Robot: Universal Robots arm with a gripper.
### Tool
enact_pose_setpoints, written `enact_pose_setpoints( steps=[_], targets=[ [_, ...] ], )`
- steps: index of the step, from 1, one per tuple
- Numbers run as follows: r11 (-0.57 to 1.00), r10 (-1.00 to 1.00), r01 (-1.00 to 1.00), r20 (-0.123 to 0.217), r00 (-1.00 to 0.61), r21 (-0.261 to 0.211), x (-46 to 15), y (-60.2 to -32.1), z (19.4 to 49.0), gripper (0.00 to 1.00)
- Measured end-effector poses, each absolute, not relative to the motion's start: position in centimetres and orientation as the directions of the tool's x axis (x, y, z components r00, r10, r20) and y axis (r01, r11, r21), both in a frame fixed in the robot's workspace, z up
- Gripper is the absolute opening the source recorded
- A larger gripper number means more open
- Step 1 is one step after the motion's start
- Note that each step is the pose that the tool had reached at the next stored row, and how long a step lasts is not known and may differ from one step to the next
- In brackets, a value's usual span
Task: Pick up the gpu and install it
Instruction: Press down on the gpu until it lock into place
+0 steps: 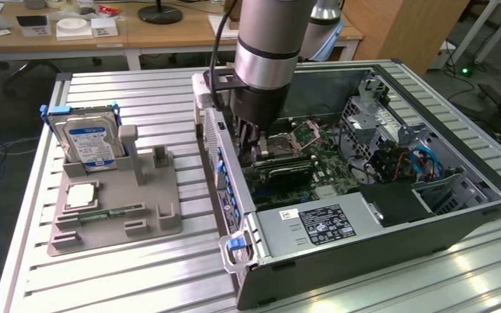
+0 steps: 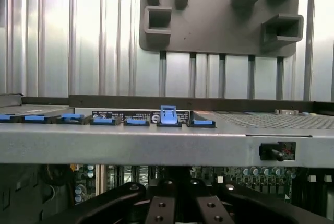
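1. Jaws fully closed on the gripper [image 1: 252, 145], fingers pressed together and lowered into the open computer case [image 1: 459, 215] over the motherboard [image 1: 320, 166].
2. Gripping the gpu [image 1: 278, 175]: cannot tell from either view; card seen lying edge-down in the slot area just below the fingertips, dark body parallel to the rear wall.
3. Positioned so, apparently, to align the bracket end with the blue slot latches [image 2: 168, 115] along the case rear.
4. Case laid on its side, open face up, for vertical access.
5. Parked on the grey fixture tray [image 1: 115, 218], well apart from the case: hard drive [image 1: 89, 143], upright in its holder.
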State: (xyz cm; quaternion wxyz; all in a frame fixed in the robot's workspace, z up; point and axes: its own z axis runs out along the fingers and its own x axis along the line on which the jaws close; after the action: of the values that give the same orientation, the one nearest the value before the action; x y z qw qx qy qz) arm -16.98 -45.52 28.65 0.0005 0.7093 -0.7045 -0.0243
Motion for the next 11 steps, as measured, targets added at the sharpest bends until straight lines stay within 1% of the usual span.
enact_pose_setpoints(
  steps=[7,11],
  targets=[
    [-0.008,-0.999,-0.999,-0.034,0.007,0.036,-16.9,-45.5,30.0,0.11],
    [-0.007,-0.999,-0.999,-0.032,0.006,0.036,-17.1,-45.5,30.2,0.11]
  ],
)
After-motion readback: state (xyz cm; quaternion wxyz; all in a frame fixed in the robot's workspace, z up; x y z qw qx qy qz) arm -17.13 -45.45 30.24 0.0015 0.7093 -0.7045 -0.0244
